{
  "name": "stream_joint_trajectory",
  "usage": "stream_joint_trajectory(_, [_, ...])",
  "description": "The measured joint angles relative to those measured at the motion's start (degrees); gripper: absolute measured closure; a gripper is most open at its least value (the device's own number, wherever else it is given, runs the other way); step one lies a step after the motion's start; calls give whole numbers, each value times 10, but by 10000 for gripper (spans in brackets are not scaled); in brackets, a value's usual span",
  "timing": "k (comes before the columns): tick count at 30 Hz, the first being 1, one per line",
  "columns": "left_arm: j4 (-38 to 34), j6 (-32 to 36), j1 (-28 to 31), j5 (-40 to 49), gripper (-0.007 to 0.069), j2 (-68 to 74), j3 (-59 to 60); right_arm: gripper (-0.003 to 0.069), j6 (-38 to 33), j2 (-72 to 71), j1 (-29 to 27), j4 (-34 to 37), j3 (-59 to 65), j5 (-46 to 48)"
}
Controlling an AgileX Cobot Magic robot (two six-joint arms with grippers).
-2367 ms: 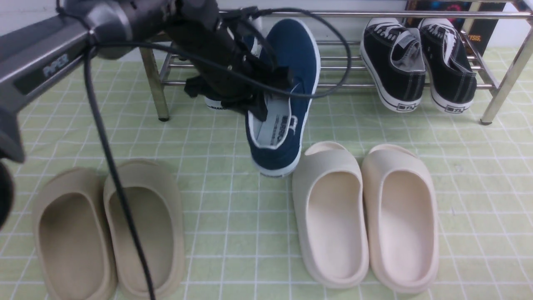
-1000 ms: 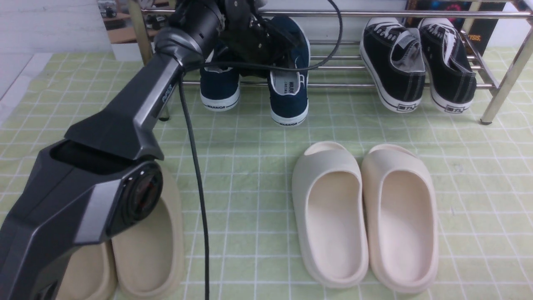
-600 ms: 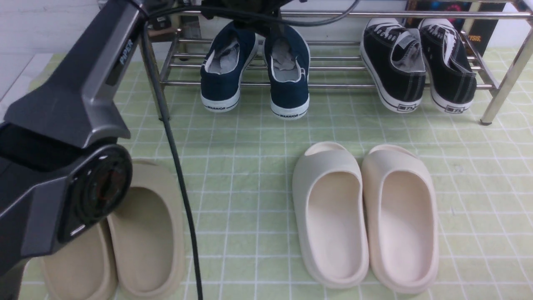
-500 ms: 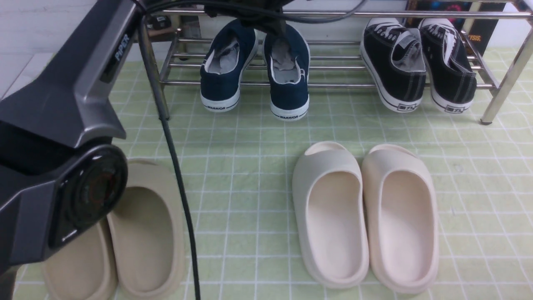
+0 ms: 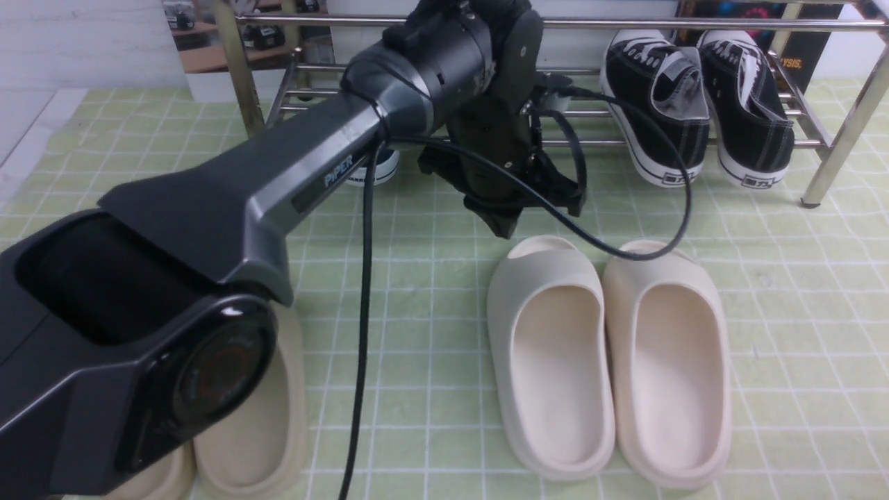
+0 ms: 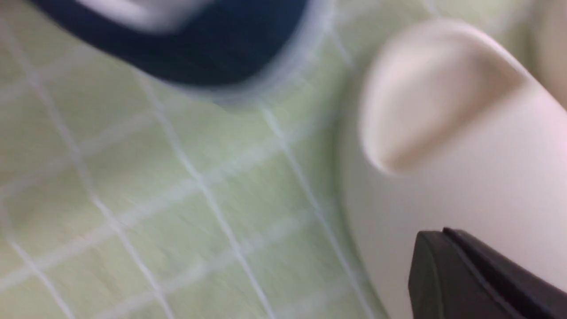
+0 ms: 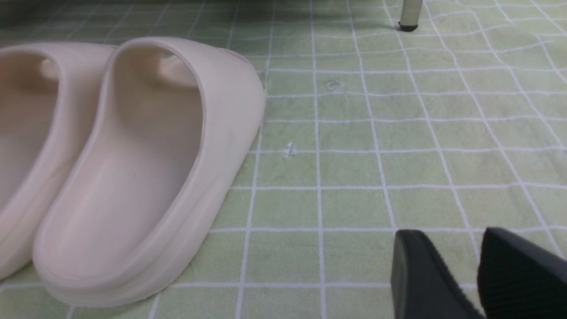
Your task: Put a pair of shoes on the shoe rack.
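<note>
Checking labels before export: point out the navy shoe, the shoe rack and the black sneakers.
navy shoe (image 5: 385,167): front view, on its white heel sole.
shoe rack (image 5: 846,132): front view, on the right front leg.
black sneakers (image 5: 660,125): front view, on the upper of the left one.

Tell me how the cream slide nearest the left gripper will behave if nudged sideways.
The cream slide looks like thick moulded foam, so probably light yet shape-holding. Its low, broad shape suggests sliding rather than tipping. Its twin sits alongside, so it may shift too.
</note>
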Motion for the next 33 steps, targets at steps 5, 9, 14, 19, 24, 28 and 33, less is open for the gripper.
stream_joint_trajectory(5, [55, -36, 6, -67, 638, 10, 2, 419, 0, 0, 0, 0, 0, 0])
stream_joint_trajectory(9, [81, -93, 5, -110, 638, 9, 2, 419, 0, 0, 0, 0, 0, 0])
stream_joint_trajectory(14, [88, -122, 5, -128, 638, 9, 2, 419, 0, 0, 0, 0, 0, 0])
stream_joint_trajectory(19, [115, -127, 5, -121, 638, 6, 2, 419, 0, 0, 0, 0, 0, 0])
stream_joint_trajectory(24, [116, -123, 6, -84, 638, -27, 3, 419, 0, 0, 0, 0, 0, 0])
stream_joint_trajectory(28, [73, -73, 6, -6, 638, -71, 3, 419, 0, 0, 0, 0, 0, 0])
stream_joint_trajectory(33, [48, -20, 6, 54, 638, -131, 5, 419, 0, 0, 0, 0, 0, 0])
